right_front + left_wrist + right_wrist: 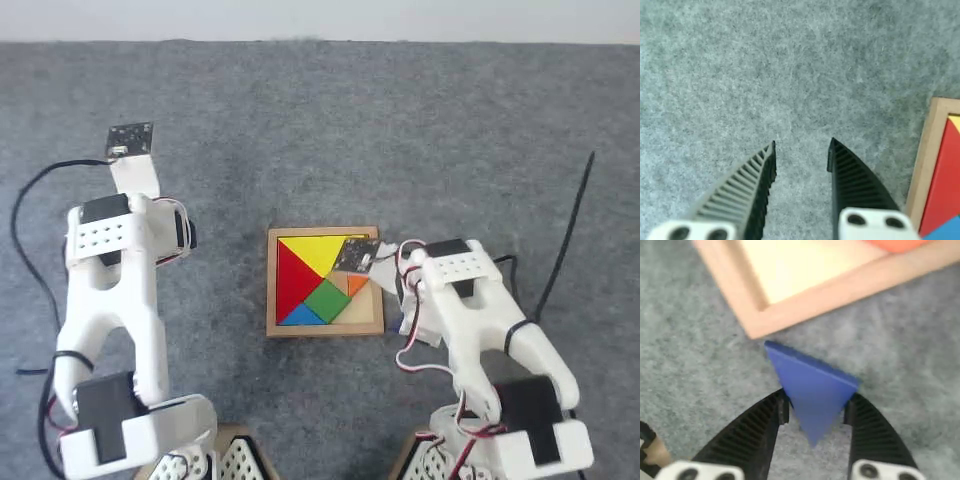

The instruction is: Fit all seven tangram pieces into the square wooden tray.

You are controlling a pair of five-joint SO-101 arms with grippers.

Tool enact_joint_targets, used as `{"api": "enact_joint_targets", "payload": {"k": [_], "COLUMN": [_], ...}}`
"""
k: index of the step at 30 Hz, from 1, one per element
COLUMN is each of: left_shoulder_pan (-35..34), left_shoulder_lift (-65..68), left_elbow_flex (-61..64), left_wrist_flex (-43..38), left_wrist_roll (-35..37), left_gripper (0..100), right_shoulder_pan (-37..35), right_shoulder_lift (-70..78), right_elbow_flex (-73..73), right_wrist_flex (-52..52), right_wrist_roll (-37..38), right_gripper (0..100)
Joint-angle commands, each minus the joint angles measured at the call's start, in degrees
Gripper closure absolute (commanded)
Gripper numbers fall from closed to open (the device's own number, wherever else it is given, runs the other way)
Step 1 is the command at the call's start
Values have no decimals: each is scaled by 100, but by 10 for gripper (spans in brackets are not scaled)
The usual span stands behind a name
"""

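surface: grey felt surface (300, 130) is covering the whole table, white wall (320, 18) is running along the far edge
high view, tray: wooden tray (320, 330) is sitting mid-table between the two arms
high view, pieces: yellow triangle (322, 252), red triangle (292, 280), green square (327, 298), light blue triangle (300, 315) and orange piece (357, 285) are lying inside the tray, bare wood is showing at the near corner on the right arm's side
high view, arms: left arm (110, 290) is standing well apart from the tray, right arm (480, 320) is hanging its wrist over the tray's side edge
left wrist view: left gripper (802, 145) is hovering over bare felt with fingers spread wide, gripping nothing, the tray's rim is showing off to one side
right wrist view, gripper: right gripper (816, 397) is pinching the dark blue triangle (812, 382), one finger pressing on each side of its narrow end
right wrist view, piece: dark blue triangle is sitting outside the tray, its far tip just beside the tray's outer corner; cannot tell whether it is touching the felt
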Motion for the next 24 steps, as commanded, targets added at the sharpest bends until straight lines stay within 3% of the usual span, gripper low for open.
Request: {"api": "enact_joint_targets", "payload": {"k": [1,6,13,19,24], "left_shoulder_pan": [0,0,0,0,18], "left_shoulder_lift": [-167,-167,-167,-167,-167], "left_elbow_flex": [-31,-40,-40,-31,13], "left_wrist_flex": [44,44,44,44,53], "left_wrist_roll": [-62,-62,-62,-62,-26], "left_gripper": [834,834,834,834,834], "right_shoulder_pan": [479,1138,1771,866,251], "right_shoulder_lift": [145,189,189,136,189], "right_elbow_flex": [-404,-1029,-1934,-1969,-1934], "right_wrist_flex": [57,242,532,787,796], "right_wrist_roll": [-308,-1037,-2884,-2435,-2813], "right_gripper": [829,829,830,790,742]}}
